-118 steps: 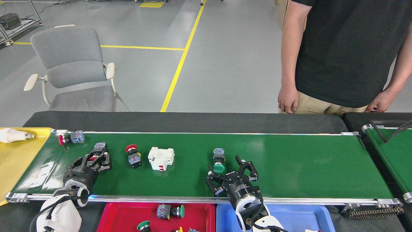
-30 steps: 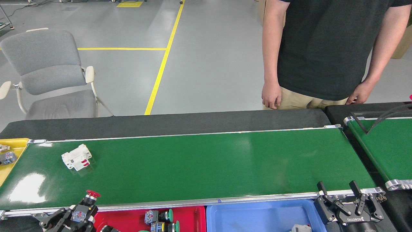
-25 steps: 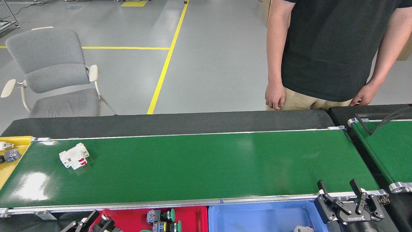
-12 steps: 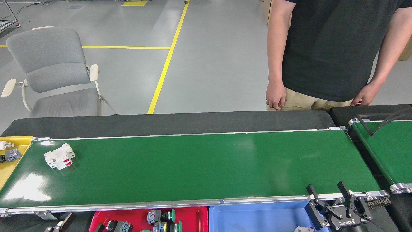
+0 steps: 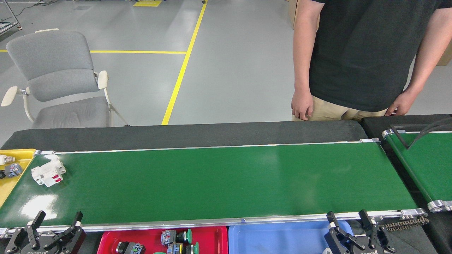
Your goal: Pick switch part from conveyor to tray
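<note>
The conveyor (image 5: 219,183) is the long green belt across the middle. Only a white block with red levers (image 5: 48,171) lies on it, close to its left end. The red tray (image 5: 106,241) sits below the belt's near rail and holds several switch parts, among them a dark one (image 5: 130,248) and a green-capped one (image 5: 176,236). My left gripper (image 5: 59,216) stands open at the bottom left, just left of the red tray, with nothing between its fingers. My right gripper (image 5: 346,215) is open and holds nothing at the bottom right, over the near rail.
A blue tray (image 5: 279,240) lies right of the red one. A yellow tray (image 5: 16,183) at the belt's left end holds a bulb and a small part. A second green belt (image 5: 423,162) is at the right. A person (image 5: 367,56) stands behind the conveyor; a grey chair (image 5: 56,74) is at the far left.
My left gripper lowered a red-capped switch part into the red tray, let go and now stands open beside it. The white block rode left along the belt. My right gripper moved right, then a little back left.
</note>
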`<act>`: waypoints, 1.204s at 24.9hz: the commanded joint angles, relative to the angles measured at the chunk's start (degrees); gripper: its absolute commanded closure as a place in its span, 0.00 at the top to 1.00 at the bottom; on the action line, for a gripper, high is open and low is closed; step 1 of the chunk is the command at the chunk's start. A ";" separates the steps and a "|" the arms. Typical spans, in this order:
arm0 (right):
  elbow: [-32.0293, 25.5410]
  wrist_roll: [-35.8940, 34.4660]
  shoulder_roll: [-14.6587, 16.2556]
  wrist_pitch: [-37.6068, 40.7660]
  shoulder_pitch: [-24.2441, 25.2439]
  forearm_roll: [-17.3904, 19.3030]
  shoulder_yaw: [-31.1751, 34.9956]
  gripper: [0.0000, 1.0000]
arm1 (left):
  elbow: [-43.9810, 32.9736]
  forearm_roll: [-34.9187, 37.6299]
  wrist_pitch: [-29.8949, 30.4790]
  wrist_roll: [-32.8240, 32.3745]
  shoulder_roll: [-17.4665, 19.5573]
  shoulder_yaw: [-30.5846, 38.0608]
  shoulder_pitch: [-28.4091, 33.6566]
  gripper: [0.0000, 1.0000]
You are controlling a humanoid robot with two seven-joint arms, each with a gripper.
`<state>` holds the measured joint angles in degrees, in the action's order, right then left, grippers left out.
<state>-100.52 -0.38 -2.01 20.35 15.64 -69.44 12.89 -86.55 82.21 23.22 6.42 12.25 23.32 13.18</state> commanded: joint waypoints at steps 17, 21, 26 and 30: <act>-0.82 -0.06 1.75 -0.49 0.62 0.10 0.47 1.00 | 2.26 -3.28 6.58 0.09 3.66 2.43 -0.79 1.00; -0.91 0.03 1.75 -0.49 0.71 0.10 0.47 1.00 | 2.17 -3.99 4.29 0.17 1.64 4.71 -0.26 1.00; -0.91 0.03 1.66 -0.66 0.80 -0.08 0.47 1.00 | 1.82 -3.72 -0.63 0.44 -2.49 7.44 1.85 1.00; -0.91 0.20 2.72 -0.75 1.06 -0.34 1.26 1.00 | 0.86 -3.81 -0.45 0.53 -2.40 7.26 2.02 1.00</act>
<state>-100.53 -0.15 -0.07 19.63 16.75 -69.74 13.58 -84.56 78.54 23.03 6.38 9.34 30.41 15.45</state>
